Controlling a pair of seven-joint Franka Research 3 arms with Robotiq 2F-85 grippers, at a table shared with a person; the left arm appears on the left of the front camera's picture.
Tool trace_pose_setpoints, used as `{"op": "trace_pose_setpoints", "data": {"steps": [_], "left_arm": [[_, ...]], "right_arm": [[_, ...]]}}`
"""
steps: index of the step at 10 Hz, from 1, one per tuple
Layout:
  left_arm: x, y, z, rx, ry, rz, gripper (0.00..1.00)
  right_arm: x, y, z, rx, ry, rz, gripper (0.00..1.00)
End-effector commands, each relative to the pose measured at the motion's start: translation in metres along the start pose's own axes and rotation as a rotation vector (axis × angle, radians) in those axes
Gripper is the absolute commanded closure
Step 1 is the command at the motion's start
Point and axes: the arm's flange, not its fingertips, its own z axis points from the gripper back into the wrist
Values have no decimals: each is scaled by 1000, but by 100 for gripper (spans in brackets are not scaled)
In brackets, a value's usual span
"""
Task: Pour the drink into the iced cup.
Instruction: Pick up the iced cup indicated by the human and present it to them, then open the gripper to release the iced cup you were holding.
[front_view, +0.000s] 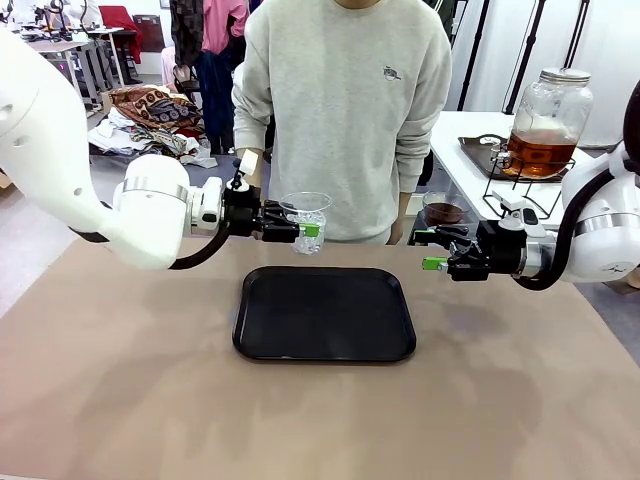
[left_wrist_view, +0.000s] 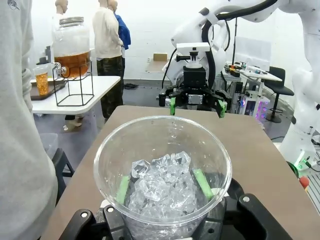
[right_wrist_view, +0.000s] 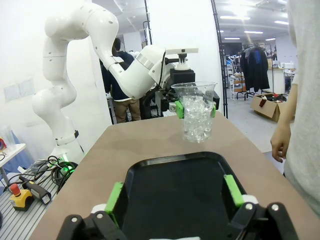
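Left gripper (front_view: 303, 232) pinches the iced cup (front_view: 306, 212) around its mid-height, one green pad on each side. The cup is upright and held off the table, just past the far edge of the black tray (front_view: 325, 312) and in front of the person. Ice (left_wrist_view: 162, 182) fills roughly the lower half.

Right gripper (front_view: 428, 250): jaws spread, empty, hovering right of the tray.

The drink (front_view: 540, 152) sits in the glass jar (front_view: 548, 110) on a wire stand, on the white side table (front_view: 462, 125), well apart from the cup.

Judgement: no pouring yet. The cup has to meet the jar's tap. Carry it level and slowly so the ice does not shift, and avoid squeezing the thin plastic wall harder.
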Motion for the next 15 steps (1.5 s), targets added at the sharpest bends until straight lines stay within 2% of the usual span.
{"op": "trace_pose_setpoints", "data": {"steps": [1,15], "left_arm": [[-1,-1,-1,1,-3,3,40],[-1,-1,-1,1,-3,3,40]], "right_arm": [[2,-1,0,-2,1,5,0],[2,-1,0,-2,1,5,0]]}}
